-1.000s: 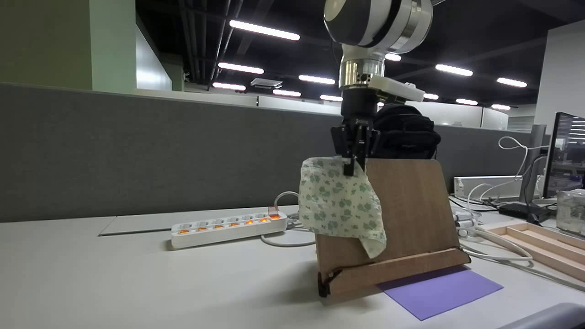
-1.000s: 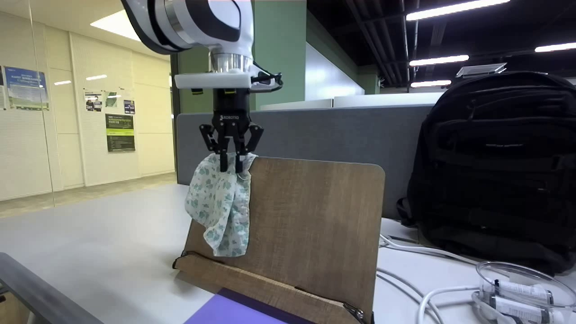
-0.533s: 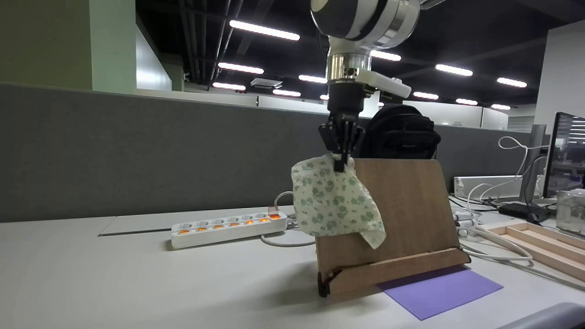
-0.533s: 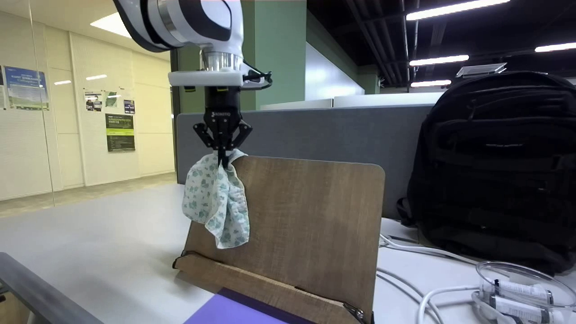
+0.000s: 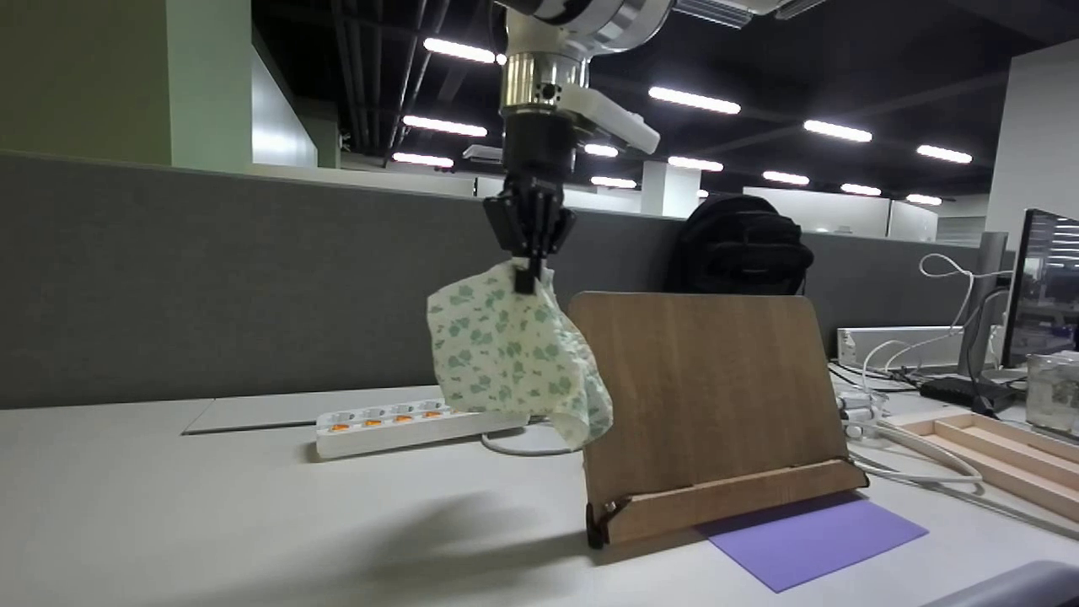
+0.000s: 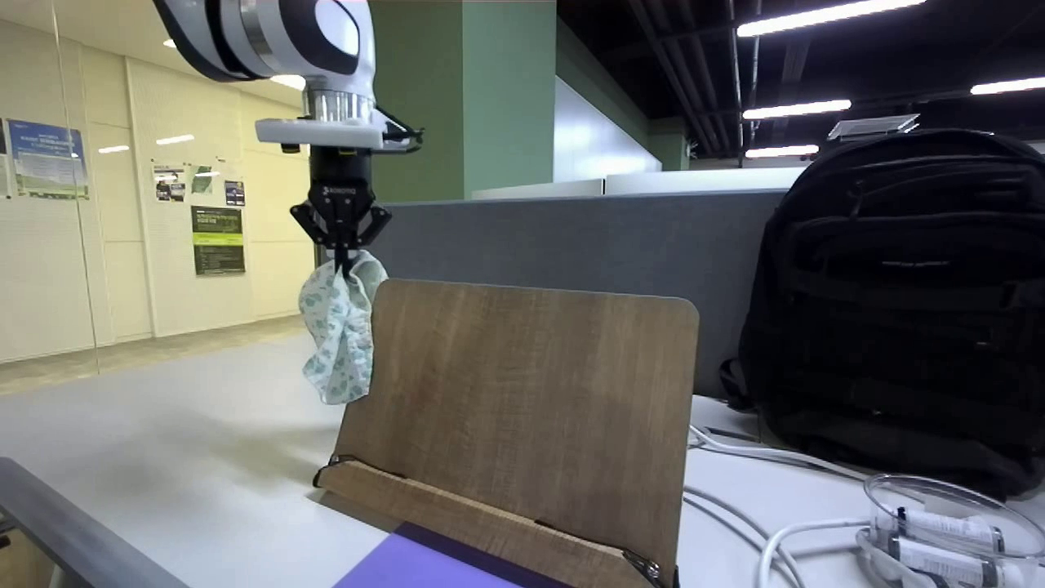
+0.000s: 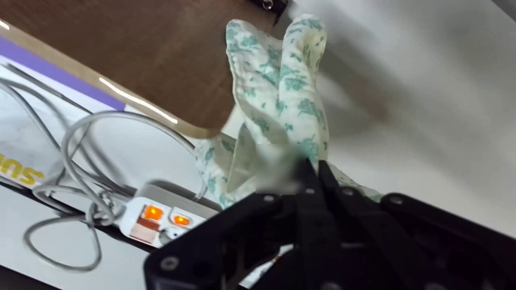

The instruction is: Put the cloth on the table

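Soft cloth (image 5: 510, 358) pinched above the table (image 5: 169, 523), beside the board (image 5: 708, 388)

The cloth hangs in the air from the pincer (image 5: 527, 282), off the table in both exterior views and near the board's upper corner. The pincer is pinching it near its top edge; the rest droops in loose folds. It looks thin and light, so weight should be no trouble and a mild squeeze should do. Nothing suggests that it is fragile or slick. A gathered fold seems the surest hold; a single thin layer could slide out. Being limp, it will probably crumple as its low corner lands, so a slow lowering away from the board would suit it.

Hard to make out: the wrist view is smeared right at the pinch, so how many layers are caught cannot be told. Whether the cloth brushes the board is unclear. In an exterior view it covers part of the power strip (image 5: 405, 434). The arm (image 6: 269, 41) is cut off at the top in both exterior views.
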### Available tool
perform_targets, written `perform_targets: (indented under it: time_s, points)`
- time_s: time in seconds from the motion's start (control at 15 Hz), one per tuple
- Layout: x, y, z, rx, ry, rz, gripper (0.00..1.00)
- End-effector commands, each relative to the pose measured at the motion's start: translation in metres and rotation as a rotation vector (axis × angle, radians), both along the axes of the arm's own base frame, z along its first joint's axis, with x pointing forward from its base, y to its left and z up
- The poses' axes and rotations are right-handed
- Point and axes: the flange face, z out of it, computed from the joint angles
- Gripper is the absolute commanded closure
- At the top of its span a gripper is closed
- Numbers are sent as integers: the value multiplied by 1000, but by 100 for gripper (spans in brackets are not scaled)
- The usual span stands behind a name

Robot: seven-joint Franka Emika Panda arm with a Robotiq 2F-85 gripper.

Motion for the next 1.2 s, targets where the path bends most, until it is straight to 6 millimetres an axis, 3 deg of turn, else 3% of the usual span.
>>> perform_targets:
  time_s: [0.0, 0.27, 0.67, 1.07, 1.13]
  points:
    - [9, 43, -7, 12, 33, 53, 99]
    - [3, 66, -43, -4, 99, 100, 99]
    - [-3, 76, -98, -28, 190, 124, 99]
    - [-9, 89, -127, -70, 165, 149, 99]
    - [-9, 91, -130, -80, 156, 153, 74]
